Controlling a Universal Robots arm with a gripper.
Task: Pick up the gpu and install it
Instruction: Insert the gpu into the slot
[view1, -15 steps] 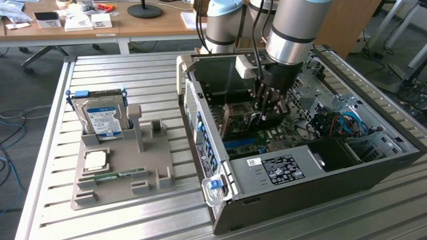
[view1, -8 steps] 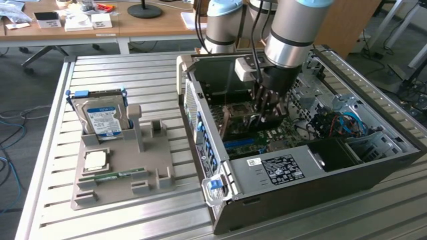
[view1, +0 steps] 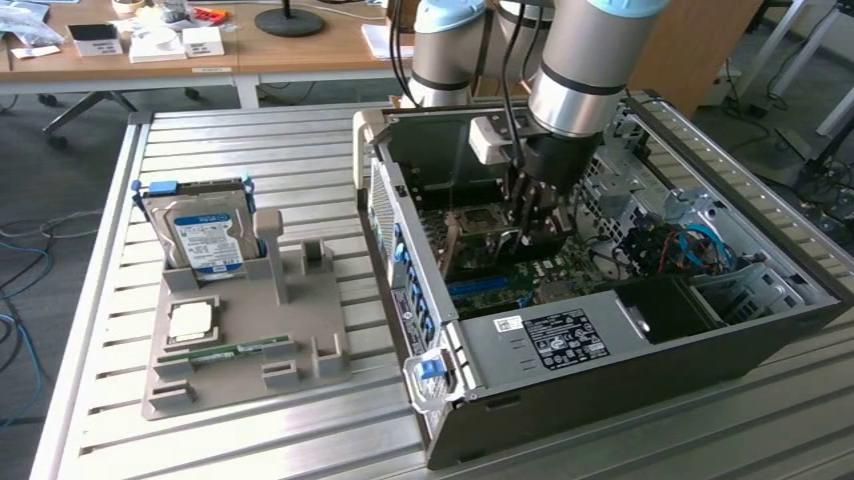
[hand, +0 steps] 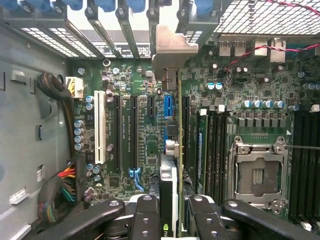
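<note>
Slatted aluminium worktop (view1: 267, 440), with office desks behind it. The open PC case (view1: 641, 350) lay on its side toward the exterior view's right edge of the worktop so the motherboard (hand: 145, 125) faced up, which is what let the arm come straight down into it.

The gripper (view1: 534, 225) was deep inside the case, jaws partly closed and clamped on the gpu (hand: 169, 190). The card was held on edge, its silver bracket (hand: 170, 50) toward the rear slot openings, lined up over the expansion slots beside the blue one (I couldn't tell if the edge connector had seated). Holding it upright by the top edge made sense, since the contacts have to go down into the slot.

Also in the case: an empty CPU socket (hand: 257, 175) and bundled cables (view1: 687, 250).

Over toward the exterior view's left edge sat a grey parts holder (view1: 247, 375), with a hard drive (view1: 207, 235) standing in its cradle, a CPU (view1: 191, 320) lying flat and a green memory stick (view1: 227, 352) in its groove.
</note>
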